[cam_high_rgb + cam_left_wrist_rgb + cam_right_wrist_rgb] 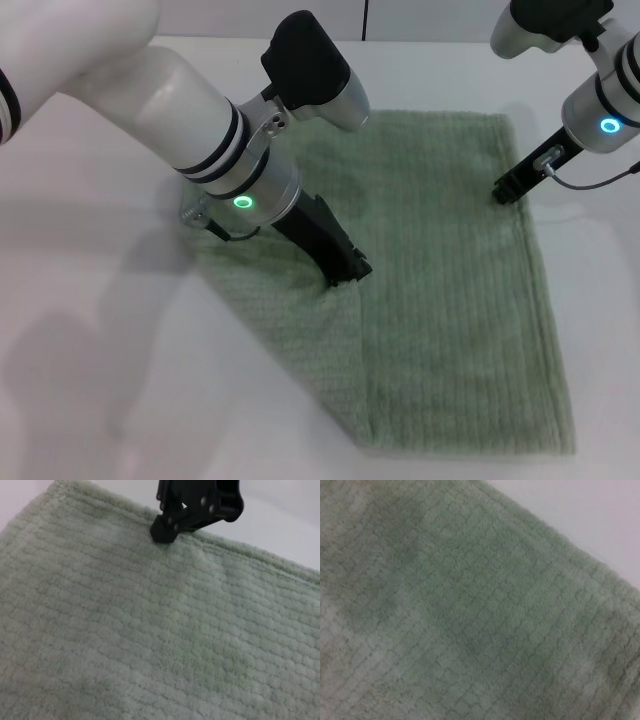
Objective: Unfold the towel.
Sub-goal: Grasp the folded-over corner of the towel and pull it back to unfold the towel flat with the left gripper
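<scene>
Two grippers, one towel, one table. Left gripper (350, 270) is down on the towel (440, 300) at its fold line, roughly mid-cloth toward 9 o'clock of the towel's centre; tips look pressed against a raised flap edge, but spread or pinched cannot be told. Right gripper (505, 190) touches down at the towel's right hem, at about 2 o'clock from the towel's centre; in the left wrist view the same black gripper (165, 530) sits right on the far hemmed edge, tips apparently close together, though whether cloth is caught between them cannot be told.

Towel: single sage-green terry cloth, ribbed in fine lines with a small waffle-like texture up close (470, 610), hemmed border visible along the edges. It lies flat on the white table (90, 380), filling the centre-right of the head view. One corner section on the left side, around 8 o'clock, is folded over diagonally, making a double layer with a slanted edge running down toward 6 o'clock. The rest is a single flat layer, few wrinkles.
</scene>
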You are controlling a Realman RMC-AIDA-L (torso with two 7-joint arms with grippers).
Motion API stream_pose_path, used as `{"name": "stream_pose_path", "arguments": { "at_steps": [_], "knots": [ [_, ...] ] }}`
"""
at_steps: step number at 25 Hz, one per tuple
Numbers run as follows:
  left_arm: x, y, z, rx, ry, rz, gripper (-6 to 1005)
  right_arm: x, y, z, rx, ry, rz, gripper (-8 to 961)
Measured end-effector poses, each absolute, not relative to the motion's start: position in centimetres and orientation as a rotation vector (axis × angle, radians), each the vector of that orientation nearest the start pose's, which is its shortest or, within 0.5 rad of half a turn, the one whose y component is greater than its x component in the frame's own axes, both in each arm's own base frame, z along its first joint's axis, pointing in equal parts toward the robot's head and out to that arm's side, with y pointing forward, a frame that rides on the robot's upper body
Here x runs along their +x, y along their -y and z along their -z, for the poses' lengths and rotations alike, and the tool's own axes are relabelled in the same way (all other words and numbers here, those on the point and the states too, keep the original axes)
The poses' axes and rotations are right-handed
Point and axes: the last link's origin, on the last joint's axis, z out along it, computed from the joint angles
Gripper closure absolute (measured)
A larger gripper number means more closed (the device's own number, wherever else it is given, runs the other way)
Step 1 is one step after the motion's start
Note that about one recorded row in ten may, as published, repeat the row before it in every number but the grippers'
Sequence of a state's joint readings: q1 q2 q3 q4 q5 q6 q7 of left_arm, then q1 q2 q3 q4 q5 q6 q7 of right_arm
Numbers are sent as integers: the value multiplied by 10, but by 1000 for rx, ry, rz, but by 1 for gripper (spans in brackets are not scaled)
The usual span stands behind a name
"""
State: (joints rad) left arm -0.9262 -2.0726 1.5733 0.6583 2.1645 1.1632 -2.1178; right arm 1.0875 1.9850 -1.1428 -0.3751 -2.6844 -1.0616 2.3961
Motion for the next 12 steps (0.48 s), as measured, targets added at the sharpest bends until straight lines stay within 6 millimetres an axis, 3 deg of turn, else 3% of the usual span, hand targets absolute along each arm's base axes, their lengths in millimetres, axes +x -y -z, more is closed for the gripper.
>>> {"name": "stream_pose_path", "arguments": {
  "at_steps": [6,12],
  "knots": [
    [-153,-376,99,-3006,548,-350,930,209,-444,31,-2473,-960,562,952],
    [-149,-373,84,-3049,552,-296,942,209,-444,31,-2474,-960,562,952]
  ]
}}
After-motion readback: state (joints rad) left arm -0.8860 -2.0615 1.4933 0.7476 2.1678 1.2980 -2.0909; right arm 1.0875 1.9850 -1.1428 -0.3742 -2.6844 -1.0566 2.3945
